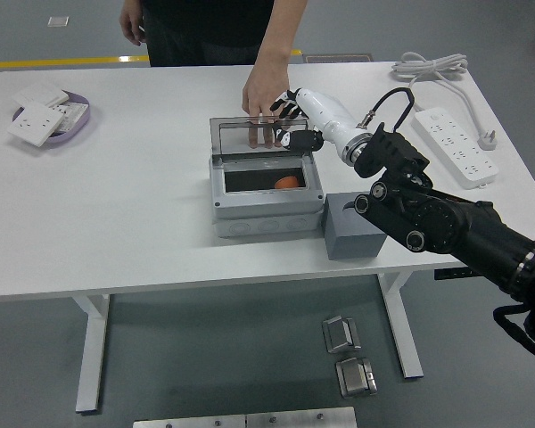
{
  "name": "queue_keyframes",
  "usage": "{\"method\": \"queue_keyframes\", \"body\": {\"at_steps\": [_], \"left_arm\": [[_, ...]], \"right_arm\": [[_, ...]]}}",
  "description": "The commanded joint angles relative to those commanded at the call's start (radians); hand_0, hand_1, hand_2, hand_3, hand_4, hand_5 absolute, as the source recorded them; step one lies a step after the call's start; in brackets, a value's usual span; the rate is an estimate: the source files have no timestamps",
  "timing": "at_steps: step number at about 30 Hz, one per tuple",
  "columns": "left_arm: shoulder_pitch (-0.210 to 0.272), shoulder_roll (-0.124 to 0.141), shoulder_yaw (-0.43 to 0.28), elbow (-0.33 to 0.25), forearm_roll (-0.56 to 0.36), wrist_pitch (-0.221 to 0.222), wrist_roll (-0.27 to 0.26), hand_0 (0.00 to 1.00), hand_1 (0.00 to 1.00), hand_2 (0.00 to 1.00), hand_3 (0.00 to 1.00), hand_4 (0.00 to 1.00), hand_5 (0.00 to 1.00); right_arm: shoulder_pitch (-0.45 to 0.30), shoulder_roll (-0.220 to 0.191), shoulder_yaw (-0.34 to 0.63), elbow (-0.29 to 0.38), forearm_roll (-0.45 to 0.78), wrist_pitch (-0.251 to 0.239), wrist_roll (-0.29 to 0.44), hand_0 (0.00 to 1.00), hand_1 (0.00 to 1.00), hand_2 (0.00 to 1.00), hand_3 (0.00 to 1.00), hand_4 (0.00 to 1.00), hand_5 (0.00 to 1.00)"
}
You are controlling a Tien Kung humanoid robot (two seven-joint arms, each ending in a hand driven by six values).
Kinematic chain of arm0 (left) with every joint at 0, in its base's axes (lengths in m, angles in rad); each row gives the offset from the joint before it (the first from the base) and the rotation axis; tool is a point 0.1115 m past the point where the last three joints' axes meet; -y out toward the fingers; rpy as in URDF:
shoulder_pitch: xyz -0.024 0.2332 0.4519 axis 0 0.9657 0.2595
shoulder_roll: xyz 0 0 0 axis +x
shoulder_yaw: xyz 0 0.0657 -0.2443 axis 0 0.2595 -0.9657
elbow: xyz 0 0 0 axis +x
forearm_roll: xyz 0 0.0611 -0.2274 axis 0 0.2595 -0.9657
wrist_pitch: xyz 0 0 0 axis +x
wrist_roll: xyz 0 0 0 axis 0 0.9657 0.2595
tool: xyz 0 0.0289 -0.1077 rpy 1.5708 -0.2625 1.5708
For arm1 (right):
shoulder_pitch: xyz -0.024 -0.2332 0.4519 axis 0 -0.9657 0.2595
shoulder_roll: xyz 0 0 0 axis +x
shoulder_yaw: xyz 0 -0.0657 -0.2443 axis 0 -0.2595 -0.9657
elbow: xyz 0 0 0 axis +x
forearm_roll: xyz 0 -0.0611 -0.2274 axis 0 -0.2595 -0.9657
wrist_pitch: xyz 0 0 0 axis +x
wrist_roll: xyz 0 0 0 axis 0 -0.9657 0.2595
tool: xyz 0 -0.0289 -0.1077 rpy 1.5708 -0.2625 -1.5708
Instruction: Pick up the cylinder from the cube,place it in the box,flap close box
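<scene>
A: Which step is running?

B: Lid closing. The orange cylinder [287, 183] is already lying inside the grey plastic box [266, 203], toward 3 o'clock in the cavity. The right hand [296, 130], white-shelled with black fingers, is reaching to the clear hinged lid [260, 138] at its 3 o'clock edge; fingers look loosely curled, grasping nothing. A person's hand [266, 94] is behind the raised lid at 12 o'clock.

A: Next move?

B: Probably tipping the lid toward 6 o'clock, over the opening.

A: Counts?

B: One cylinder, one box, one grey cube [355, 234], one white power strip [456, 146].
</scene>
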Motion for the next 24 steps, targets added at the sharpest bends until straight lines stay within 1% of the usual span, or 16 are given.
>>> {"method": "queue_keyframes", "body": {"at_steps": [3, 4, 10, 17, 20, 24], "left_arm": [[0.001, -0.001, -0.001, 0.000, -0.001, 0.000, -0.001, 0.598, 0.622, 0.577, 0.611, 0.672, 0.293], [0.002, -0.001, 0.000, 0.000, -0.003, 0.000, -0.002, 0.598, 0.622, 0.577, 0.612, 0.672, 0.294], [0.003, -0.005, 0.003, 0.000, -0.008, 0.000, -0.004, 0.598, 0.622, 0.576, 0.611, 0.673, 0.296], [0.006, -0.007, 0.005, 0.000, -0.013, 0.002, -0.007, 0.598, 0.622, 0.576, 0.611, 0.672, 0.297], [0.007, -0.008, 0.004, 0.000, -0.013, 0.002, -0.006, 0.598, 0.622, 0.576, 0.611, 0.672, 0.297], [0.007, -0.009, 0.004, 0.000, -0.014, 0.001, -0.007, 0.598, 0.622, 0.576, 0.611, 0.672, 0.297]], "right_arm": [[-0.016, -0.024, -0.014, 0.058, -0.005, -0.003, -0.007, 0.653, 0.618, 0.622, 0.680, 0.561, 0.240], [-0.027, -0.036, -0.022, 0.088, -0.008, -0.004, -0.014, 0.652, 0.617, 0.620, 0.679, 0.560, 0.243], [-0.068, -0.069, -0.038, 0.185, -0.018, -0.008, -0.029, 0.649, 0.615, 0.618, 0.678, 0.559, 0.244], [-0.122, -0.096, -0.005, 0.307, -0.084, -0.014, -0.064, 0.643, 0.616, 0.617, 0.678, 0.557, 0.245], [-0.140, -0.094, 0.012, 0.327, -0.103, -0.016, -0.070, 0.643, 0.616, 0.617, 0.678, 0.557, 0.245], [-0.158, -0.090, 0.029, 0.328, -0.105, -0.020, -0.069, 0.640, 0.614, 0.617, 0.681, 0.552, 0.244]]}}
